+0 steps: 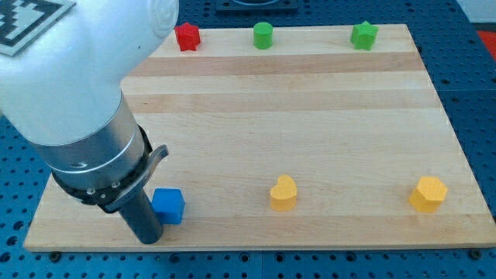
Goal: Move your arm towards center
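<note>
Where the dark rod meets the wooden board [310, 116], my tip [147, 240] sits near the view's bottom-left corner, close to the board's lower edge and far from the middle of the board. Whether it has fingers is no question, since the arm ends in a plain rod with nothing to open or close. Just to the view's right of the rod lies the blue cube [168, 205], touching it or nearly so; the rod covers the cube's left edge, so I cannot tell which. Above the rod, the arm's metal collar and white housing [70, 70] fill the view's upper left, hiding that part of the board and running off the frame. Along the bottom row, well apart, stand a yellow heart-shaped block [284, 193] near the middle and a yellow hexagonal block [428, 194] toward the right. Along the top edge sit a red star-like block [187, 36], its left side close against the white housing, a green cylinder [263, 36], and a green star-like block [363, 35]. Around the board shows a blue perforated surface [473, 93].
</note>
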Robot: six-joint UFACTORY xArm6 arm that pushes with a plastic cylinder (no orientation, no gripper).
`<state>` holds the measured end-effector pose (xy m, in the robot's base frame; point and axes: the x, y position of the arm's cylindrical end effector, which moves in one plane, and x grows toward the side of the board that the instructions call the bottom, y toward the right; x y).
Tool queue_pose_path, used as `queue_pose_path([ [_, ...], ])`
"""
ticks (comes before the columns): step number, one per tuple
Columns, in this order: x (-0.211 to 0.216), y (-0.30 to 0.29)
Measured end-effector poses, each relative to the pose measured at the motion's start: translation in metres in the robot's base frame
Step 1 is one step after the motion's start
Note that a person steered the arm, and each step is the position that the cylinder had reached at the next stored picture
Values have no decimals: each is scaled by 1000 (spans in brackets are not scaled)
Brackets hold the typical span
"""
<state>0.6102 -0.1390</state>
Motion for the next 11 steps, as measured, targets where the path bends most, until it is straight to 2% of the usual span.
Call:
queue_pose_path([
  [3,-29,12],
  [4,-25,21],
  [5,4,52],
  [7,5,183],
  [8,5,213],
  [9,-50,252],
  [11,-108,197],
])
